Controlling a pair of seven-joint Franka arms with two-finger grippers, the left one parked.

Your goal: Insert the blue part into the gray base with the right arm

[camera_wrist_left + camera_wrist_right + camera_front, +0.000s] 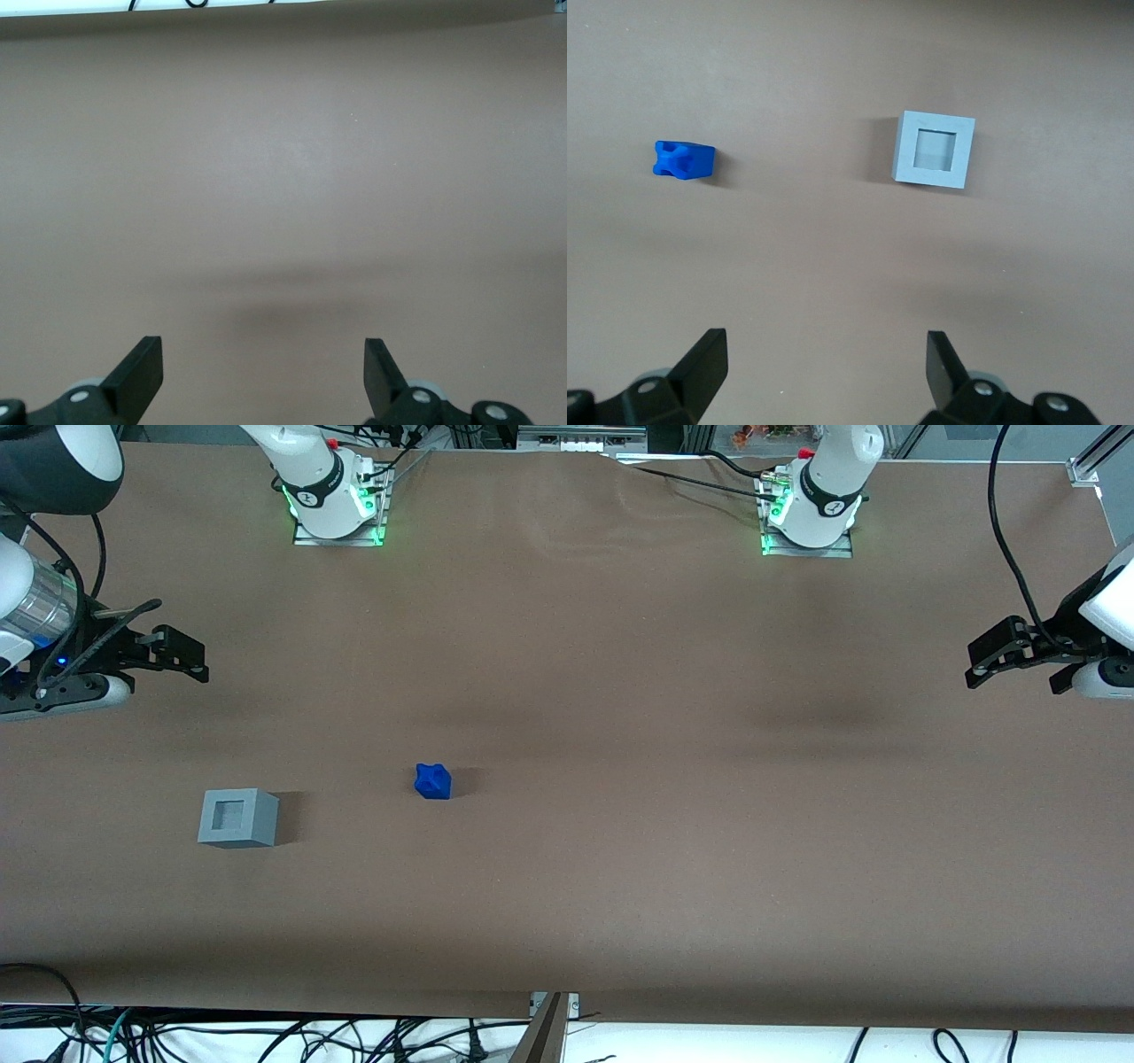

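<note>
- The gray base [238,817] rests on the table [620,868], toward the working arm's end, its socket facing up.
- The blue part [433,781] lies on the table beside the gray base, well apart from it, slightly farther from the front camera and nearer the table's middle.
- The gripper [190,660] of the right arm [35,602] hangs above the table at the working arm's end, fingers spread, farther from the front camera than both pieces and touching neither.
</note>
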